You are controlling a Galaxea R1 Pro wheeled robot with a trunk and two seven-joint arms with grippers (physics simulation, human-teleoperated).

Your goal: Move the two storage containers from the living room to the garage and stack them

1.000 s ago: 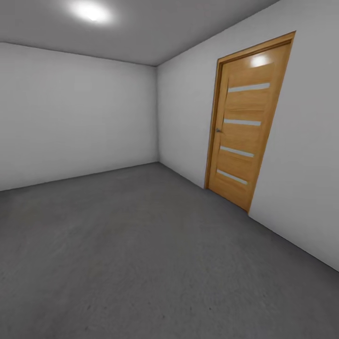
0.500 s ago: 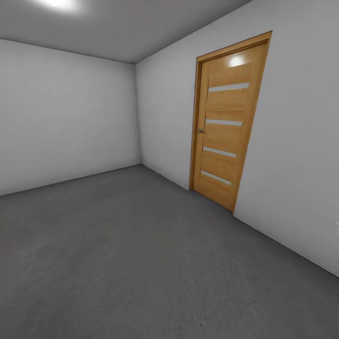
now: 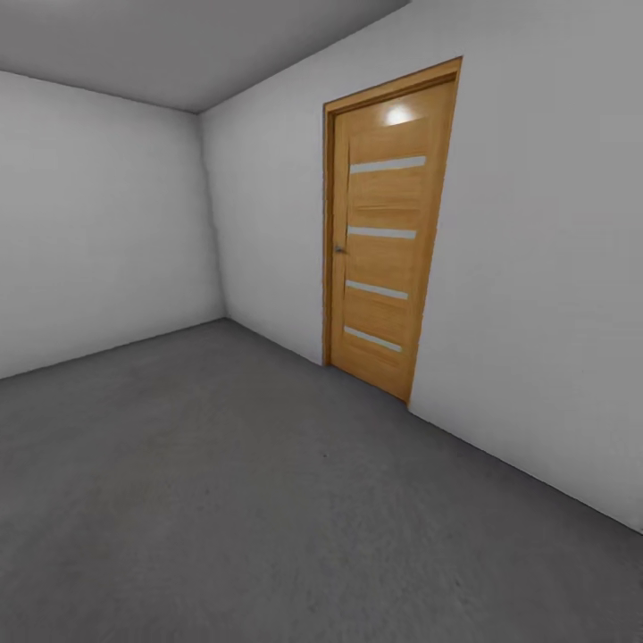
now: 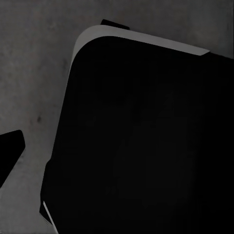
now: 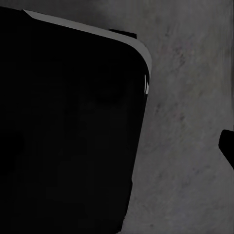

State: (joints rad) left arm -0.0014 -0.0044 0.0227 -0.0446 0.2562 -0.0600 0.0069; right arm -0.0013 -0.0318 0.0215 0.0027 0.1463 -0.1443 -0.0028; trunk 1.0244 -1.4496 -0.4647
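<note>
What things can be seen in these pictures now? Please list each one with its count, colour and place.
Door: one, honey-brown wood with four pale horizontal strips, shut, in the wall at the right of the head view.
Door handle: one, grey, on the door's left edge.
Walls: two, pale grey, meeting in a corner left of the door.
Ceiling: one, grey, above.
Floor: one, dark grey concrete, below; also under both wrist cameras.
Robot base: one, black with a pale edge, in both wrist views.

The floor (image 3: 268,500) (dark grey, mottled concrete) fills the frame's lower half. It meets pale walls (image 3: 107,214) at left and right.
</note>
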